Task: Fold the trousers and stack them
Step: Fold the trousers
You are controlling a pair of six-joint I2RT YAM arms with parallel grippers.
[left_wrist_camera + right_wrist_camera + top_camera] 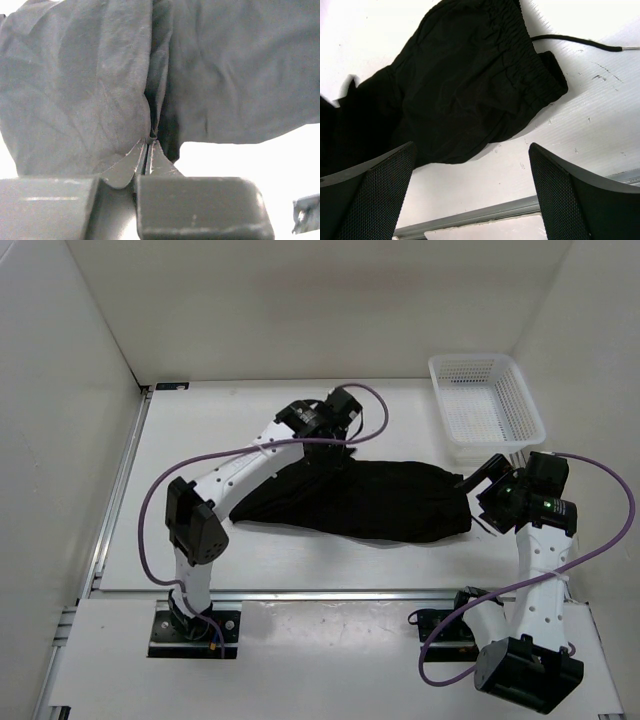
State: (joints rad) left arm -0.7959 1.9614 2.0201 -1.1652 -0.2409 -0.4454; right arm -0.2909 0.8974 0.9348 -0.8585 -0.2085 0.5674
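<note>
While the trousers lie bunched lengthwise across the table, I judge the first fold underway: my left gripper pinches a fabric ridge, and my right gripper hangs spread near the waistband, which it should grasp next.

I count one pair of black trousers on my single counter. There is one white basket. I have two hands in view: one left hand, one right hand. One drawstring shows.
</note>
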